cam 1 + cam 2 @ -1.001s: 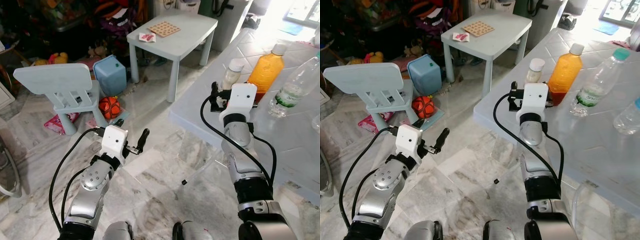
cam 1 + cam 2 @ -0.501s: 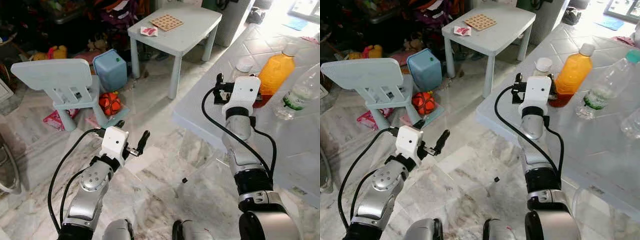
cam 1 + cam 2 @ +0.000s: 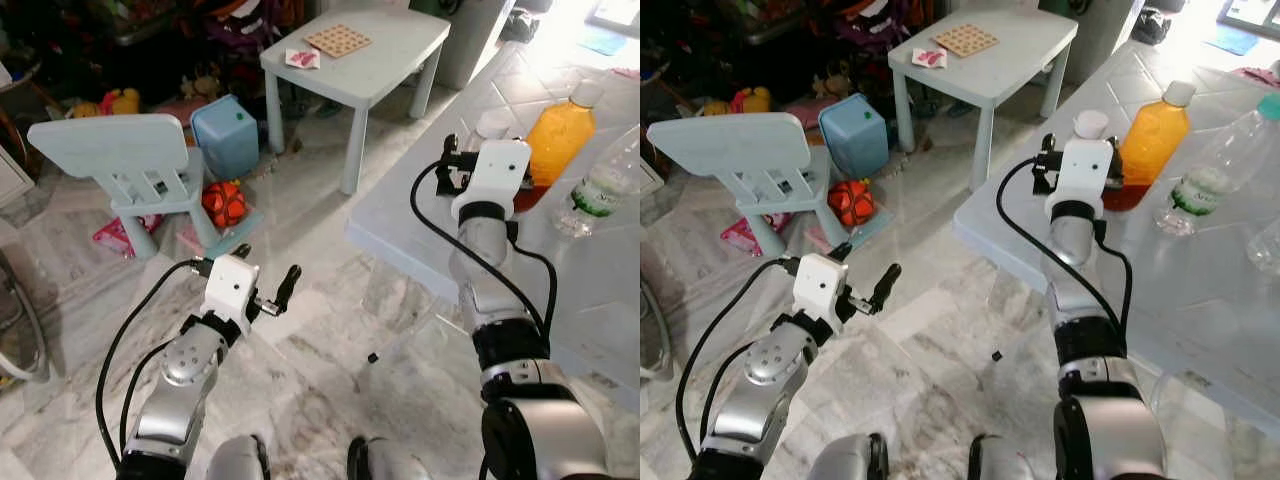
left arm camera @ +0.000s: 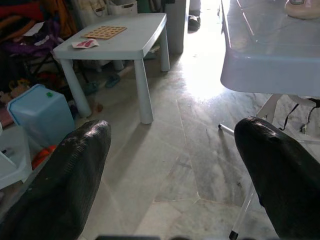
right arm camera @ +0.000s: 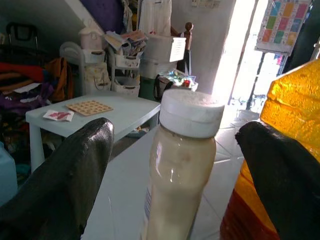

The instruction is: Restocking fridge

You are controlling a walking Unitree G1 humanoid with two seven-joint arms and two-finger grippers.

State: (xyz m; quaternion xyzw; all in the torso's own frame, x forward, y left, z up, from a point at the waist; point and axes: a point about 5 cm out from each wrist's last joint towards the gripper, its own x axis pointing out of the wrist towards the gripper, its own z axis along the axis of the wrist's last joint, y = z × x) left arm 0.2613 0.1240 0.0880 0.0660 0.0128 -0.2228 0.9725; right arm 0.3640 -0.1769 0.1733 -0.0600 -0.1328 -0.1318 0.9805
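Observation:
A small bottle [image 5: 182,160] of pale liquid with a white cap stands near the edge of the pale table [image 3: 1200,270]. My right gripper [image 3: 1078,150] is raised at that edge and open. The bottle is centred in the gap between its fingers [image 5: 65,180], touching neither. Just beyond one finger stands an orange juice bottle [image 3: 1150,140]. A clear water bottle [image 3: 1215,165] with a green label stands further along the table. My left gripper [image 3: 265,268] is well above the marble floor, open, with nothing between its fingers.
A small light-blue children's table [image 3: 365,50] with a wooden board stands ahead. To the left are a light-blue child's chair [image 3: 120,160], a blue bin [image 3: 228,135] and an orange ball [image 3: 222,203]. Toys crowd the back left.
My right gripper has risen and moved forward toward the small bottle, which now lines up with its gap. The view has shifted a little. My left arm has kept still.

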